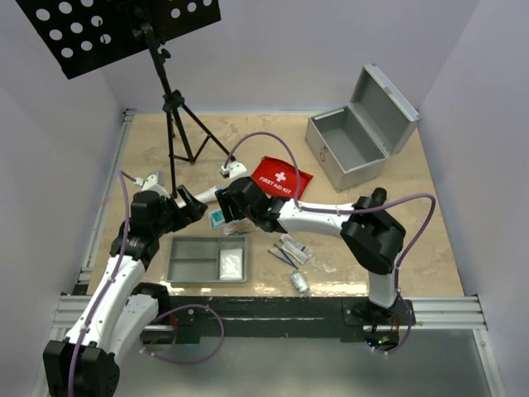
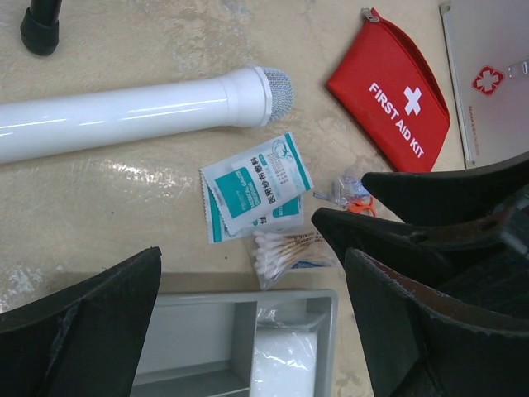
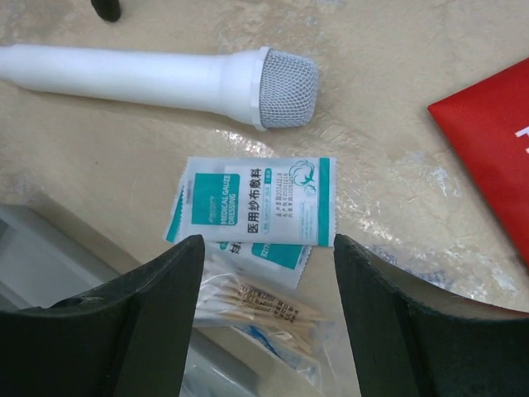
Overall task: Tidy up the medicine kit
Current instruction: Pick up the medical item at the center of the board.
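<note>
Silver metal case (image 1: 364, 169) sits far right w/ lid up. Red FIRST AID KIT pouch (image 1: 281, 179) lies flat mid-table, grey divided tray (image 1: 188, 269) at near edge. R gripper (image 3: 269, 244) fingers are wide apart over gauze packets (image 3: 260, 203), holding nothing. L gripper (image 2: 248, 248) is also wide, empty.

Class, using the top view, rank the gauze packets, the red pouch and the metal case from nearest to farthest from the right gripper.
1. gauze packets: just below the open right gripper, left of centre.
2. red pouch: a little beyond, near the table's middle.
3. metal case: far back on the right, lid open.
</note>
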`<state>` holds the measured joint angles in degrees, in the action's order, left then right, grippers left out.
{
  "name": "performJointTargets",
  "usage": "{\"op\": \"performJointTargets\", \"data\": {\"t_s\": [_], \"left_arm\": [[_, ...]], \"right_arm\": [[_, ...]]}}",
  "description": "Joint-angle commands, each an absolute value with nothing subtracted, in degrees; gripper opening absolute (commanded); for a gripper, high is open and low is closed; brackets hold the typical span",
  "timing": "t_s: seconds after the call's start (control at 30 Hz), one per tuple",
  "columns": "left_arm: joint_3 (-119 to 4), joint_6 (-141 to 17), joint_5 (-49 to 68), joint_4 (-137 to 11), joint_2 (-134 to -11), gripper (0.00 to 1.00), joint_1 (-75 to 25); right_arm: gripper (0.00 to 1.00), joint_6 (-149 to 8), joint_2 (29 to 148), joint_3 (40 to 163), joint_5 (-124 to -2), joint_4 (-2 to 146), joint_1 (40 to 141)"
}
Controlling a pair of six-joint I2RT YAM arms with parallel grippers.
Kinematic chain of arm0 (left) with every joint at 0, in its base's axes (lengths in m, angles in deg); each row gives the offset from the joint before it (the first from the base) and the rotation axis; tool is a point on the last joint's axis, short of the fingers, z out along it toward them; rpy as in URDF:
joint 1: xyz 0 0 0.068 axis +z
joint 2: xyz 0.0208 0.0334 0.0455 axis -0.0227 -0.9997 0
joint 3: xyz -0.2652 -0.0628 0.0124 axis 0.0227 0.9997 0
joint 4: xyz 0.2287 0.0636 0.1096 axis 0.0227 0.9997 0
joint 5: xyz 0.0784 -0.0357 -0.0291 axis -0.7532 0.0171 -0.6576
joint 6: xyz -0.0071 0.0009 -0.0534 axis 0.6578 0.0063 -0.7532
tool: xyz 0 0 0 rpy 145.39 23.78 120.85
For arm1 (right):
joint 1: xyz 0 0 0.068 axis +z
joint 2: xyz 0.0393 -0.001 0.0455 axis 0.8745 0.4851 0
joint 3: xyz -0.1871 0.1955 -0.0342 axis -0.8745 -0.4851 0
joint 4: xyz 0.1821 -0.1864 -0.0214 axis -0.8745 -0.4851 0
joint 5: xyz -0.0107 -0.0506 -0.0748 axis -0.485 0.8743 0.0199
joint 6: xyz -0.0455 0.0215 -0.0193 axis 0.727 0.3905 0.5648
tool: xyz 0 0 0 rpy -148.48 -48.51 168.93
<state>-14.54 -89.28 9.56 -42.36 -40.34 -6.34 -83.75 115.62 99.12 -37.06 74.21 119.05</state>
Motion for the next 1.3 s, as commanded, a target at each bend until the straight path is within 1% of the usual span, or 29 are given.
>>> {"op": "performJointTargets", "data": {"t_s": [0.0,0.43,0.6,0.9,1.07,1.27], "left_arm": [[-15.02,-90.62,9.22,-43.05,-40.56,0.97,-6.61],[-14.75,-91.59,8.86,-41.55,-38.89,0.96,-6.61],[-14.49,-91.67,8.51,-40.85,-37.30,0.96,-6.61],[-14.49,-91.67,8.86,-41.11,-37.92,0.96,-6.61],[-14.40,-91.59,8.69,-41.02,-37.74,0.96,-6.61],[-14.22,-91.67,8.60,-41.02,-37.66,0.96,-6.61]], "right_arm": [[0.69,-85.33,116.25,100.07,-43.55,77.96,115.66],[0.66,-84.28,121.78,103.67,-46.82,77.44,114.33],[0.65,-83.84,123.72,104.46,-45.68,75.77,114.33],[0.63,-83.40,126.53,105.87,-43.39,73.84,114.42],[0.57,-83.14,127.85,107.01,-42.60,72.60,114.42],[0.43,-83.14,127.85,106.22,-42.42,72.60,114.42]]}}
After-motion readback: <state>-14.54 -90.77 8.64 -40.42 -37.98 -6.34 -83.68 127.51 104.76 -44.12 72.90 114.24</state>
